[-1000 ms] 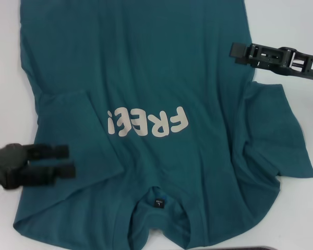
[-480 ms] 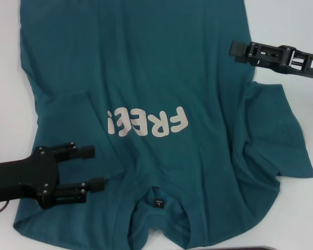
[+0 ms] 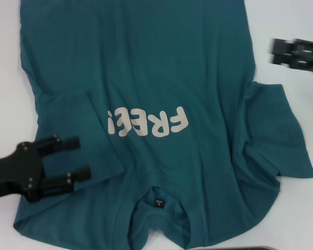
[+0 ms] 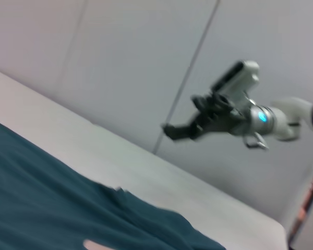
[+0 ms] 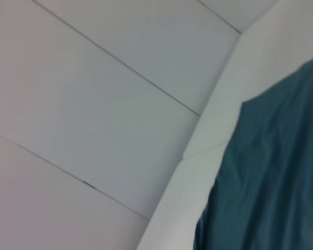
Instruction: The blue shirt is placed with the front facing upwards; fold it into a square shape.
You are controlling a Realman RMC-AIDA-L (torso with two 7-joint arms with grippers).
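Lying spread front-up across the white table (image 3: 2, 78): the blue shirt (image 3: 146, 67), collar and small black neck label (image 3: 160, 203) nearest the robot, cream lettering (image 3: 147, 123) across the chest, hem running out of the head view at the far side. Showing one sleeve (image 3: 75, 135) folded in over the body on the robot's left; the other sleeve (image 3: 279, 135) splayed out flat on the right. Hovering over that left shoulder area: the left gripper (image 3: 75, 158), two black fingers spread apart, nothing between them. Hanging off the cloth above bare table to the right of the shirt's side edge: the right gripper (image 3: 274, 52); holding nothing, so far as visible, but blurred, so finger spacing not readable; in the left wrist view also appearing raised clear of the table (image 4: 169, 130). Judging the step: early in the fold, one sleeve turned in, other sleeve and lengthwise folds not yet done. Next move likely calling for a pinch on a shoulder or sleeve edge, carrying it inward without dragging the layers below. Edges: wrinkles bunching beside the right armpit, likely to catch. Room: bare table flanking both sides of the shirt, wider on the right; the near edge close under the collar, leaving little margin there.
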